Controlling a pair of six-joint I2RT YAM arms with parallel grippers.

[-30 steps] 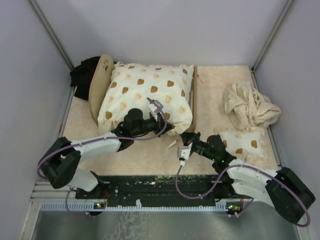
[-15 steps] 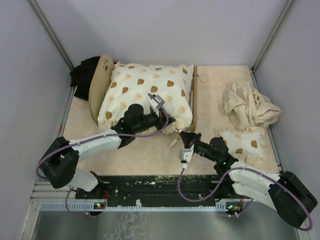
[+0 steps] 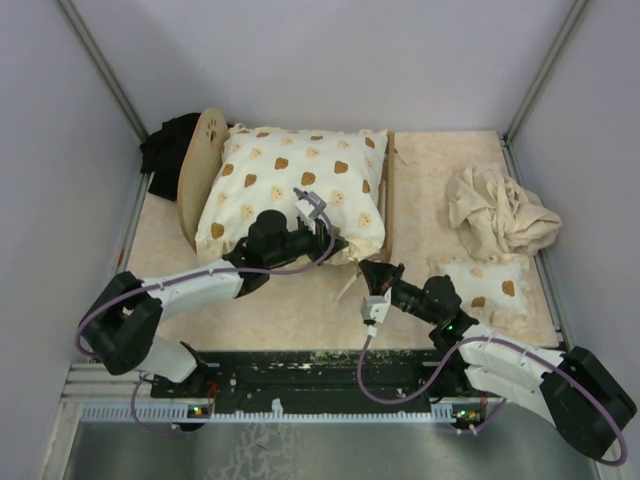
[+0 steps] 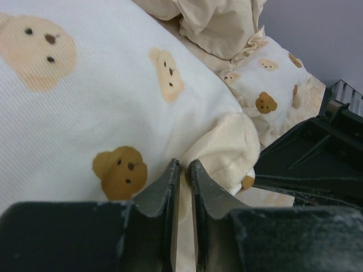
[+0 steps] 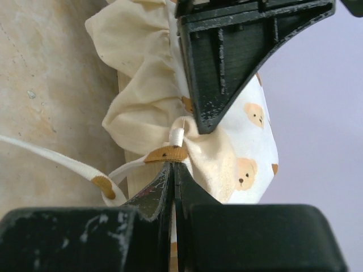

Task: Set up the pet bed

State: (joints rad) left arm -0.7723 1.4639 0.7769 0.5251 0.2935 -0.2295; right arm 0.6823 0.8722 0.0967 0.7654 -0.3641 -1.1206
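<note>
The pet bed's light-wood frame shows its rounded headboard [image 3: 198, 172] and footboard [image 3: 389, 205]; its striped mattress is hidden under the large cream frilled cushion [image 3: 295, 185] with brown bear prints. My left gripper [image 3: 333, 245] rests on the cushion's near right corner and is just opening at its cream frill [image 4: 224, 150]; the gripper's tips [image 4: 185, 165] are slightly apart. My right gripper [image 3: 372, 268] is just below that corner, at the bed's front. In the right wrist view it [image 5: 173, 165] is shut on the cushion's bear-print tie strap [image 5: 165, 154].
A small matching frilled cushion [image 3: 485, 283] lies at the right front, beside my right arm. A crumpled plain beige cloth [image 3: 500, 210] lies behind it. A black bundle [image 3: 168, 145] sits at the back left behind the headboard. Grey walls enclose the table.
My left gripper has edged slightly toward the back on the cushion's corner. My right arm's gripper has risen a little at the corner.
</note>
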